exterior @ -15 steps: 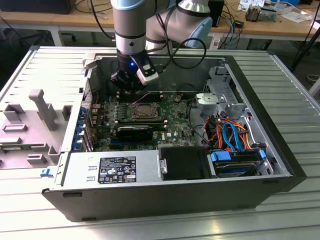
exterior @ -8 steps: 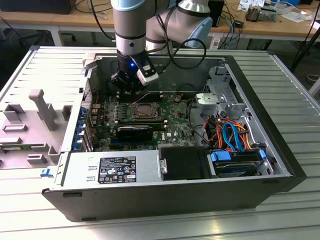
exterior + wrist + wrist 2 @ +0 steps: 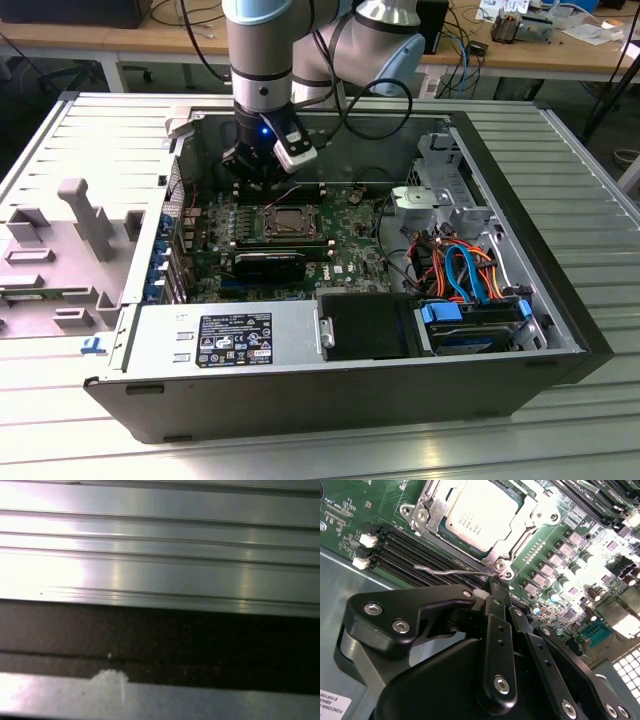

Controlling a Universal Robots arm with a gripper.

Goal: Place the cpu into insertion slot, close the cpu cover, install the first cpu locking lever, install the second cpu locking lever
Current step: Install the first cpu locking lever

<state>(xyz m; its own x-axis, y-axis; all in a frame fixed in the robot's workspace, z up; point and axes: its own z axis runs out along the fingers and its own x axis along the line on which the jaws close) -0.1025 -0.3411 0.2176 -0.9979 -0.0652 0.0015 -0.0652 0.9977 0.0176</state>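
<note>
Second wrist view: the black gripper point(image 3: 492, 587), fingers pressed together, touches the thin wire locking lever point(image 3: 451, 571) sticking out at an angle from the silver cpu cover point(image 3: 492, 555) edge.

lab/workshop | open computer case point(image 3: 300, 390) on slatted metal table point(image 3: 560, 440) | cluttered wooden workbenches point(image 3: 120, 40) behind

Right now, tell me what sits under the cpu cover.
The cpu shows through the window of the cpu cover, which is closed over it. The insertion slot beneath is covered by chip and frame, so its contacts can't be seen.
</note>
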